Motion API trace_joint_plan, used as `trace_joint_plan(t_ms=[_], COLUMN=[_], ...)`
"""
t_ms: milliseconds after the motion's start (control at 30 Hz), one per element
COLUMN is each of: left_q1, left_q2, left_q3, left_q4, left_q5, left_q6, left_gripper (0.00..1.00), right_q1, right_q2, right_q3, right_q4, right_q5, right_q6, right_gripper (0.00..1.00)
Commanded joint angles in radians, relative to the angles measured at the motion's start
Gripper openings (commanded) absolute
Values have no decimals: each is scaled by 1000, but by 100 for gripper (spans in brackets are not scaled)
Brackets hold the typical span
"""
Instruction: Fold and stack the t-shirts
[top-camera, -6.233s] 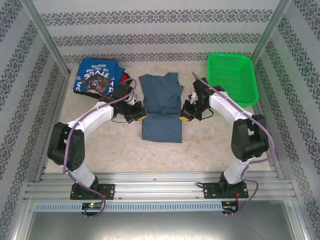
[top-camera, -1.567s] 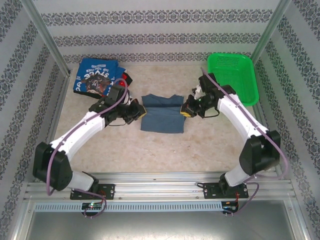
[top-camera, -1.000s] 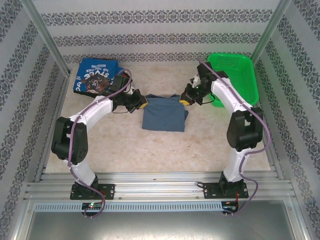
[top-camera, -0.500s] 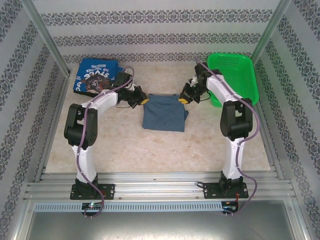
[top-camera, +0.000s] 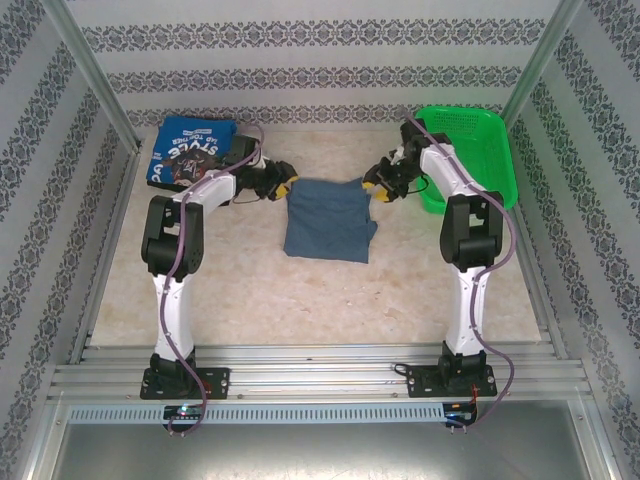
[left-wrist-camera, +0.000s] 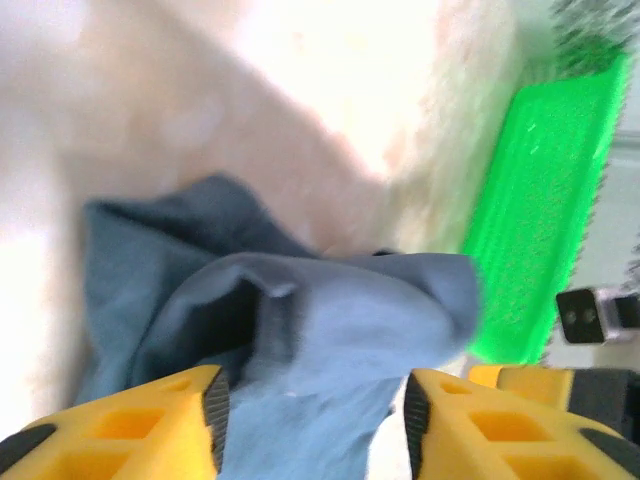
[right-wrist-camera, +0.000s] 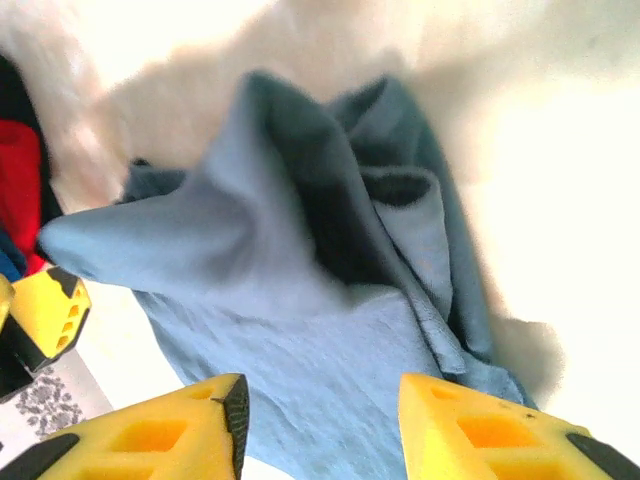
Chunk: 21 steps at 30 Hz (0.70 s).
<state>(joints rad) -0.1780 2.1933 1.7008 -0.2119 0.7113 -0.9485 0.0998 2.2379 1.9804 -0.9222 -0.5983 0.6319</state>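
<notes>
Top external view has the plain slate-blue cloth t-shirt lying folded into a rough rectangle, left of the green plastic mesh basket and apart from it. The right gripper sits at the shirt's far corner on the basket side. The left gripper is at the far corner away from the basket.

In the left wrist view the yellow fingers stand apart, with a loose hump of blue cloth lying between them unpinched. The right wrist view shows that arm's fingers parted in the same way over rumpled folds, holding nothing.

The shirt looks light, limp and sturdy. It should sag from any single hold, and its layers may slide over one another, so a one-point lift could undo the fold. Its far edge is bunched. The safest hold is probably at two corners of one edge, pinching every layer together and keeping low.

Farther from the basket than the left gripper lies the folded bright blue t-shirt with dark graphic and white lettering, the likely base of the stack.

The pale mottled tabletop looks matte, so dragged cloth may catch and wrinkle. Patterned wallpapered panels close in just behind the basket and along both sides, so there is little room for wide swings.
</notes>
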Motion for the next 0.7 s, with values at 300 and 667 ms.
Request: trace_joint_plan(t_ms=[300,667], left_q1=[-5,-91], left_q2=[-194,-130], left_q3=[149,-70], left_q4=[-201,65], left_q5=[-21,-21], left_q6=[203,140], left_gripper=[92,35], right_q1=[70,160], right_q2=[-340,-249], right_q3=[-201,-379], right_q4=[185,566], right_q5=[-33,-18], right_q6=[64,210], right_gripper=[50,25])
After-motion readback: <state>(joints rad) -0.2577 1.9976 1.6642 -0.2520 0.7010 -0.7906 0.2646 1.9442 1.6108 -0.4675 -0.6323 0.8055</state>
